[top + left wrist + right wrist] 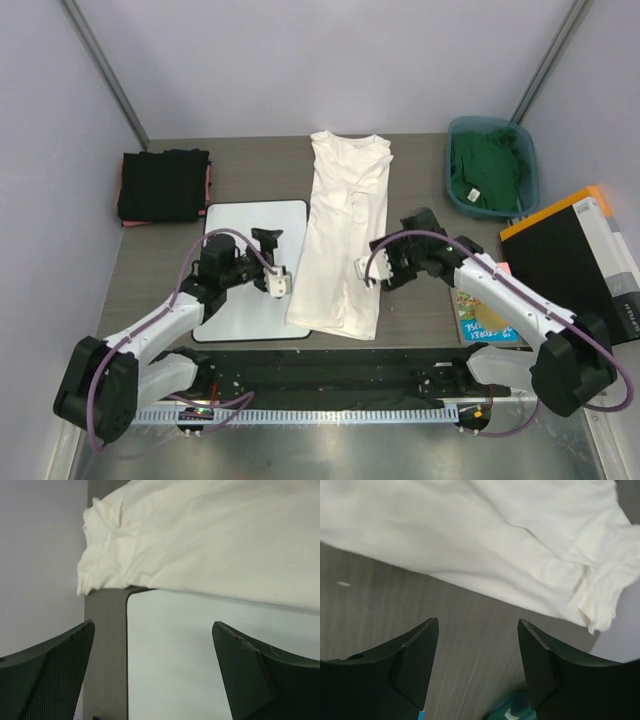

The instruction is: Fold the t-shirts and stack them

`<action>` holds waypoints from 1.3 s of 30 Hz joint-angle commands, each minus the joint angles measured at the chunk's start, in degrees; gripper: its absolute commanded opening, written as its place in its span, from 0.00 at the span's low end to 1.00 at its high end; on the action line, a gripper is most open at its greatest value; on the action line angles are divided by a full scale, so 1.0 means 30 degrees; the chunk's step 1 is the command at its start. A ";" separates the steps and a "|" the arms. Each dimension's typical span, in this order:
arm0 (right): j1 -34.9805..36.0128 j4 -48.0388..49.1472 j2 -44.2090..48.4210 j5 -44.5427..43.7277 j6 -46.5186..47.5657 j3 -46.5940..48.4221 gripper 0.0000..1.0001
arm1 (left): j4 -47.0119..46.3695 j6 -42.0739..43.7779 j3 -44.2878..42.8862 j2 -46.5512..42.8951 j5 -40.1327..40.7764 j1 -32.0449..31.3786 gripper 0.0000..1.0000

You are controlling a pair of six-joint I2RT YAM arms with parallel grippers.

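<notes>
While the white t-shirt [345,235] is laid long, near to far, on the worktop [250,170], it is found right between the left hand [278,284] and right hand [366,270], both spread and empty.

I see cream-white tee [345,235] ctr, black tees [160,185] + pink tee [208,184] at 10, green tee [487,168] in teal bin [485,122] at 2.
</notes>
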State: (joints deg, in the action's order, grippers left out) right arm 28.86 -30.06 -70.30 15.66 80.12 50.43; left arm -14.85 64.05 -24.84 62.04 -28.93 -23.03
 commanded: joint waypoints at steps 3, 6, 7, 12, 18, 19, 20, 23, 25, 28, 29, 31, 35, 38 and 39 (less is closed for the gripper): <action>0.2150 -0.3807 0.3889 0.3012 0.4699 -0.3939 0.71 | 0.8416 1.2532 -0.0537 -0.0291 -0.9921 -0.0030 1.00; 0.3149 -0.3253 0.5034 0.3216 0.4966 -0.5904 0.71 | 1.4573 1.9004 -0.1707 0.0995 -1.1216 -0.0088 1.00; 0.3820 -0.2583 0.5239 0.3333 0.4877 -0.6290 0.72 | 1.6155 2.0442 -0.2435 0.1405 -1.1217 -0.0117 1.00; 0.5552 0.0376 0.4656 0.3337 0.4061 -0.8107 0.72 | 2.4810 2.8660 -0.4579 0.4567 -1.0745 -0.0176 1.00; 0.6170 0.3014 0.3105 0.3217 0.3442 -0.7964 0.72 | 2.2531 2.8659 -0.4200 0.5627 -0.9898 -0.0264 1.00; 0.6315 0.3396 0.2986 0.3130 0.3093 -0.8022 0.72 | 2.2326 2.8659 -0.4258 0.6005 -0.9927 -0.0293 1.00; 0.6462 0.3777 0.2840 0.3100 0.2944 -0.8081 0.72 | 2.1918 2.8659 -0.4317 0.6241 -0.9870 -0.0322 1.00; 0.6668 0.4337 0.2575 0.3042 0.2738 -0.8140 0.72 | 2.0077 2.8601 -0.4318 0.7004 -0.9404 -0.0469 1.00; 0.6785 0.4280 0.2517 0.3012 0.2534 -0.8052 0.71 | 1.9019 2.8543 -0.4172 0.7268 -0.8993 -0.0498 1.00; 0.6786 0.3958 0.2633 0.2925 0.2124 -0.7730 0.71 | 1.6879 2.7552 -0.3966 0.7241 -0.7967 -0.0498 1.00; 0.6786 0.3899 0.2721 0.2924 0.1891 -0.7643 0.71 | 1.6091 2.7024 -0.3995 0.6892 -0.7472 -0.0498 1.00; 0.6786 0.3694 0.2896 0.2895 0.1684 -0.7554 0.71 | 1.5442 2.5040 -0.4199 0.6334 -0.7117 -0.0498 0.99; 0.6786 0.3694 0.3160 0.3012 0.1536 -0.7788 0.71 | 1.5523 2.3969 -0.4464 0.5540 -0.6648 -0.0498 0.99; 0.6786 0.3781 0.3277 0.3246 0.1507 -0.8022 0.70 | 1.6489 2.5604 -0.4493 0.6212 -0.6792 -0.0498 0.99; 0.6786 0.3781 0.3249 0.3334 0.1478 -0.8081 0.70 | 1.6755 2.6076 -0.4551 0.6707 -0.6880 -0.0527 0.99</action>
State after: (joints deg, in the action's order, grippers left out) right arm 48.82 -19.86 -61.84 23.75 85.89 25.71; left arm 33.93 113.32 -37.28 79.94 -49.69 -24.27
